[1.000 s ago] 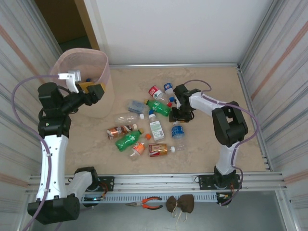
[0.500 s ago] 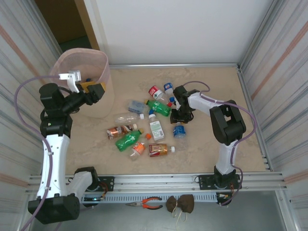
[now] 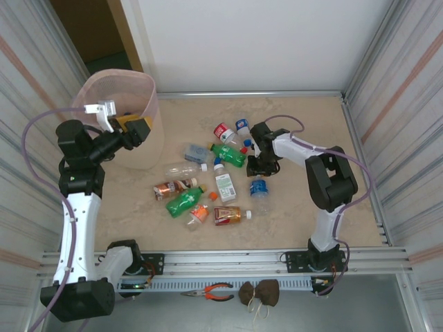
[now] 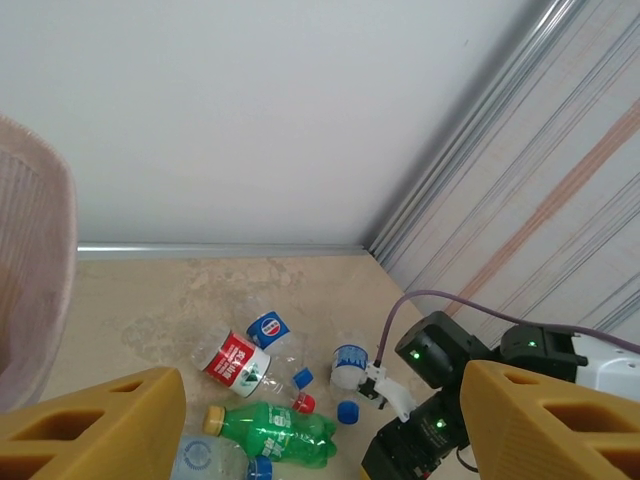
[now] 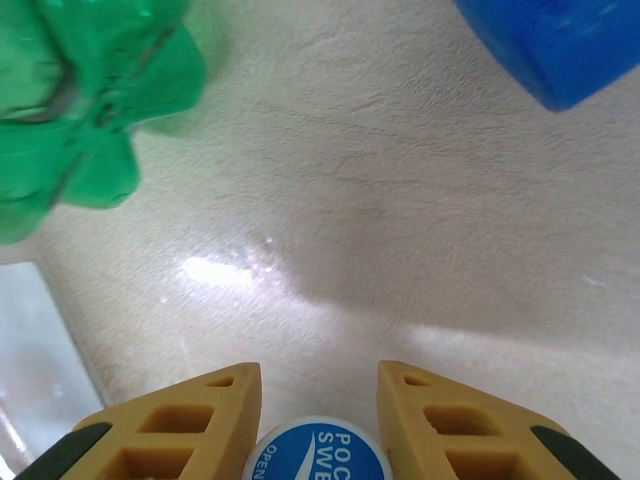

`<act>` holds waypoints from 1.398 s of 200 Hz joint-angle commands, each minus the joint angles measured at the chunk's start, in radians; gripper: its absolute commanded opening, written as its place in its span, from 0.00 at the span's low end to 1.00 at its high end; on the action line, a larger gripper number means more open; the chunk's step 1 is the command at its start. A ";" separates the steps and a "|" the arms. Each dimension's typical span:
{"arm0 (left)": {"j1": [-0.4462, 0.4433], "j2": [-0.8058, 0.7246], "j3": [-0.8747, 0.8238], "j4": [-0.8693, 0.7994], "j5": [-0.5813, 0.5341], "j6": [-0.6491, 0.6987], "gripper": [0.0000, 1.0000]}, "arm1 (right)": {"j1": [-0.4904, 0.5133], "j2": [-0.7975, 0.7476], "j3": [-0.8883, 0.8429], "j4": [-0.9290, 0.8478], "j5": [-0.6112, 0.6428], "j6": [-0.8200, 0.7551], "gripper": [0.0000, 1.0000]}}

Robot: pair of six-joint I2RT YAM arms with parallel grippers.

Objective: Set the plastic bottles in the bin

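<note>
The right tool point(image 5: 318, 400), well right of the bin point(image 3: 151, 131), grips a blue-capped bottle point(image 5: 318, 455). The left tool point(image 3: 136, 128) stands wide at its rim.

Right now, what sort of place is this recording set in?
Probably a purpose-built robot test cell, not a home: striped, curtain-like walls on both sides, an aluminium mounting rail along the near edge, and plastic bottles scattered beside a lined bin like a staged chore.
</note>
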 commanded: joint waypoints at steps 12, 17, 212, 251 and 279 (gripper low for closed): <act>-0.052 -0.004 -0.013 0.085 0.024 0.000 0.73 | 0.000 -0.141 -0.037 0.053 0.014 -0.010 0.28; -0.065 -0.002 -0.011 0.089 0.020 0.006 0.73 | 0.001 -0.158 -0.042 0.062 0.014 -0.010 0.28; -0.528 0.223 0.147 0.177 0.074 0.281 0.78 | -0.003 -0.872 -0.218 0.615 -0.184 -0.147 0.15; -0.603 0.264 0.171 0.183 0.109 0.337 0.80 | 0.005 -0.925 -0.188 0.661 -0.260 -0.144 0.12; -0.653 0.292 0.187 0.174 0.098 0.366 0.83 | 0.024 -0.930 -0.156 0.673 -0.277 -0.150 0.06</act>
